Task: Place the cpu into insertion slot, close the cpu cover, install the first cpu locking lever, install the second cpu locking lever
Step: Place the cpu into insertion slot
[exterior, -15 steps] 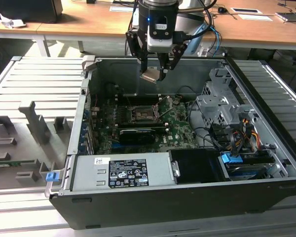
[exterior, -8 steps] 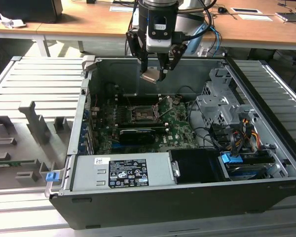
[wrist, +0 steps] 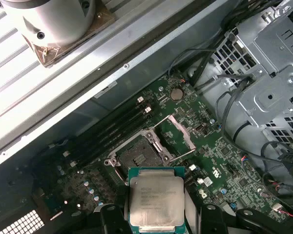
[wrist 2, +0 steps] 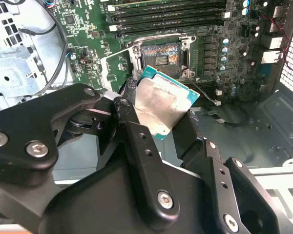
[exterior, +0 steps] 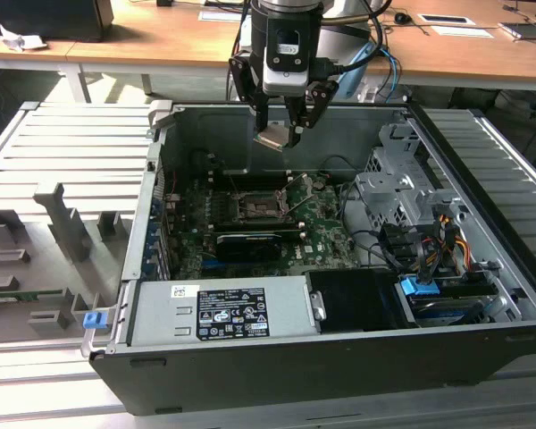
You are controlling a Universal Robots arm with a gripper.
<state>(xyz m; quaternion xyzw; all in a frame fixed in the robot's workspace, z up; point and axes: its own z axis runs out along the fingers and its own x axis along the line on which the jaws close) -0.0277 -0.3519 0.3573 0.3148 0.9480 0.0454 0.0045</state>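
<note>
1. The fingers [wrist 2: 136, 141] of the gripper [exterior: 280, 134] are clamped on the cpu [wrist 2: 161, 105], gripping it by opposite edges with the pale metal top left bare.
2. The cpu hangs tilted in the air above the board, in front of the case's back wall. It is well above the socket [exterior: 255, 207] and not yet in it.
3. Handling, as I judge it:
   - The chip is light, stiff and flat, with a smooth lid that would slip under a loose pinch.
   - The edges are the right place to hold it, because its underside and the socket contacts look easy to damage.
   - It should go down level rather than tilted.
4. In the first wrist view the socket [wrist: 139, 155] lies open and empty just past the chip. The cover [wrist: 182, 130] is swung up beside it, so the way in looks free.
5. The socket sits on the green board [exterior: 322, 232], with memory slots [wrist: 112, 129] on one side and a long black card [exterior: 248, 243] near the other.
6. Room is tight. A drive cage [exterior: 402, 192] with loose cables is on the exterior view's right, and a power supply [exterior: 223, 308] sits at the front.
7. The case rests on a ribbed grey table [exterior: 62, 152], with wooden desks [exterior: 161, 45] behind.
</note>
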